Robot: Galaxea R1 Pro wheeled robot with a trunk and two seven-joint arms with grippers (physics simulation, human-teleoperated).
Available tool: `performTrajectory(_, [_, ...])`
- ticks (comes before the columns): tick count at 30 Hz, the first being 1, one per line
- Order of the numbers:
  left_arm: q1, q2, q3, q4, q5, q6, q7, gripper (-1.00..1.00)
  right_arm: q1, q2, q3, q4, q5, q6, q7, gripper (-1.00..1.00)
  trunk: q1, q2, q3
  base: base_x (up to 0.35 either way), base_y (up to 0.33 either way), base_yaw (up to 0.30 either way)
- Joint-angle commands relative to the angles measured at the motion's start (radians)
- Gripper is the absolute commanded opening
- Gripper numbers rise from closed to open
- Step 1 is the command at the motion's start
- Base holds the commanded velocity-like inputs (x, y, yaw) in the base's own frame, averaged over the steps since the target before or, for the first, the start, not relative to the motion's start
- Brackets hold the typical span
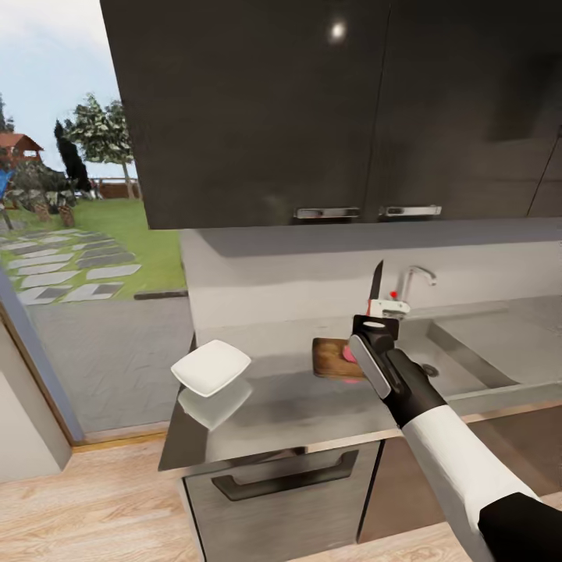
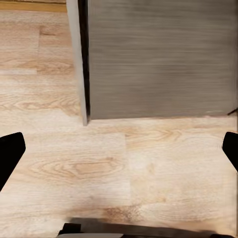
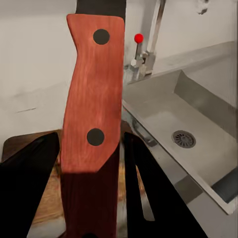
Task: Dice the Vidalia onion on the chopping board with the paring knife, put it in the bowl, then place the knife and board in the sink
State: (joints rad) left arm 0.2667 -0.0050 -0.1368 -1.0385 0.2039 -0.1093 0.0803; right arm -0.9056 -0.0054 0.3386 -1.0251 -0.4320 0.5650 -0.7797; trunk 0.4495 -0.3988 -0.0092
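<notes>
Gripping the slim paring knife (image 1: 377,290) by its red wooden handle, the right gripper (image 1: 373,321) hangs above the dark brown wooden chopping board (image 1: 331,357), its two black fingers (image 3: 29,173) closed against either side of the handle. In the head view the dark grey pointed blade stands upright above the gripper, in front of the pale wall. In the right wrist view the handle, with its two dark rivets, runs lengthwise between the fingers.

On the board, partly hidden behind the gripper, lies the small pinkish Vidalia onion (image 1: 348,353); whether the knife touches it cannot be told. The board rests on the glossy dark grey countertop (image 1: 297,414), just beside the rectangular grey steel sink (image 1: 460,351). A curved chrome tap with a red-tipped lever (image 3: 144,49) rises behind the basin, and the round drain (image 3: 183,139) shows in its floor.

A white squarish bowl (image 1: 211,367) sits on the countertop towards the window, well apart from the board.

The left gripper (image 2: 119,148) hangs over the light wooden floor (image 2: 124,173) beside a grey cabinet panel (image 2: 158,59), its dark fingertips spread wide with nothing between them.
</notes>
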Motion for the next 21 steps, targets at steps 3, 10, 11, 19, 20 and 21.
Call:
performTrajectory(3, [0.000, 0.000, -0.003, 0.000, 0.008, -0.003, 0.006, 1.00, 0.000, -0.004, 0.005, 0.000, -0.002, 0.006, -0.007, -1.00, 0.001, -0.001, -0.001, 0.000, -0.220, 0.000])
performTrajectory(10, [0.000, 0.000, -0.003, 0.013, 0.008, -0.003, 0.006, 1.00, 0.001, -0.043, 0.131, 0.001, 0.009, 0.036, -0.006, -1.00, 0.001, -0.001, -0.001, 0.000, -0.223, 0.000])
performTrajectory(11, [0.000, -0.002, -0.003, 0.019, 0.008, -0.003, 0.006, 1.00, 0.001, -0.046, 0.170, 0.001, 0.009, 0.037, -0.006, -1.00, 0.001, -0.001, -0.001, 0.000, -0.225, 0.000])
performTrajectory(19, [-0.001, -0.004, -0.003, 0.035, 0.007, -0.003, 0.006, 1.00, 0.001, -0.075, 0.336, 0.002, 0.006, 0.040, -0.004, -1.00, 0.001, -0.001, -0.001, 0.000, -0.218, 0.000])
performTrajectory(20, [-0.001, -0.004, -0.003, 0.035, 0.007, -0.003, 0.006, 1.00, 0.001, -0.076, 0.338, 0.002, 0.006, 0.040, -0.004, -1.00, 0.001, -0.001, -0.001, 0.000, -0.206, 0.000])
performTrajectory(21, [-0.001, -0.004, -0.003, 0.035, 0.007, -0.003, 0.006, 1.00, 0.001, -0.076, 0.341, 0.002, 0.006, 0.040, -0.004, -1.00, 0.001, -0.001, -0.001, 0.000, -0.204, 0.000])
